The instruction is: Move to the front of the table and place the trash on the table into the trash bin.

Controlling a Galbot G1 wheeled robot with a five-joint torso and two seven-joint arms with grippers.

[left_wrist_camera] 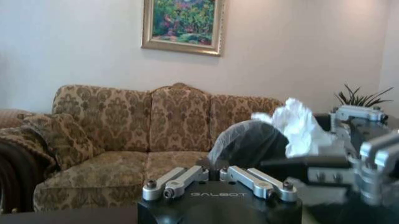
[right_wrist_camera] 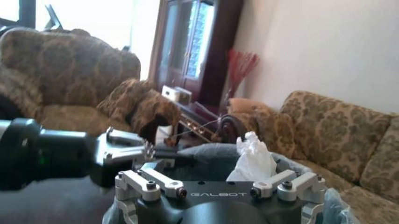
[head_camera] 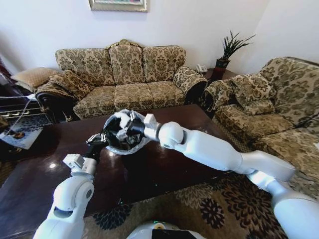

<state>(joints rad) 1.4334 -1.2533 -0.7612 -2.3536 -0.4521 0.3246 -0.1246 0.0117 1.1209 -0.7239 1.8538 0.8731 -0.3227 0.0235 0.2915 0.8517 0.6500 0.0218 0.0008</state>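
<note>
Fingers of right gripper open around white tissue over trash bin, "GALBOT" on wrist housing.

Both white arms reach forward; the right hand hangs over the black bag-lined bin, the left hand just beside its rim.
</note>
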